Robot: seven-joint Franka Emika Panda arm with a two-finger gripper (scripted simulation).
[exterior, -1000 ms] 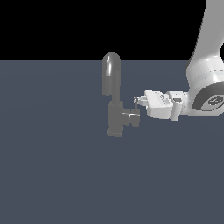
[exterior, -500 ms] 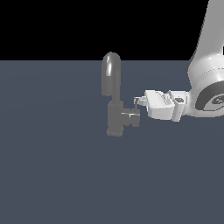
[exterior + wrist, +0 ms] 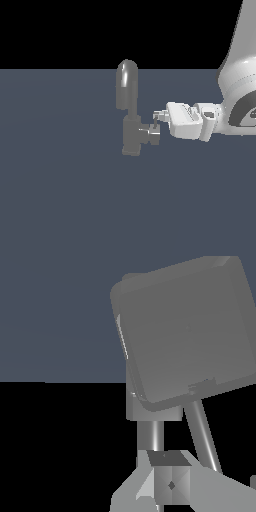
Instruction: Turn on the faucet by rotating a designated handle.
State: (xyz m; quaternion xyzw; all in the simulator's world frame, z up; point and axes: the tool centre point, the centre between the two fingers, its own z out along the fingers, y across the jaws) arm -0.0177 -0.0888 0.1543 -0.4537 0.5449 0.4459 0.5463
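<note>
The dull-grey faucet (image 3: 131, 136) stands mid-scene in the exterior view, its round-topped spout (image 3: 127, 85) rising above the blocky body. A stubby cylinder (image 3: 150, 135) juts toward the exterior view's right, and the thin handle (image 3: 156, 121) rises from it. My gripper (image 3: 158, 116) reaches in from the right at the lever's top, touching or nearly touching it. In the wrist view the cylinder's end (image 3: 185, 331) fills the upper right of the frame. The handle (image 3: 202, 436) runs alongside my gripper (image 3: 170, 485), whose fingers are shut together with nothing between them.
A flat dark blue-grey floor (image 3: 65, 190) spreads all around the faucet. The white arm (image 3: 240, 85) comes down at the exterior view's right edge.
The hand has crept slightly down and to the right. The wrist behind it has swung a little to the right. The handle has turned slightly.
</note>
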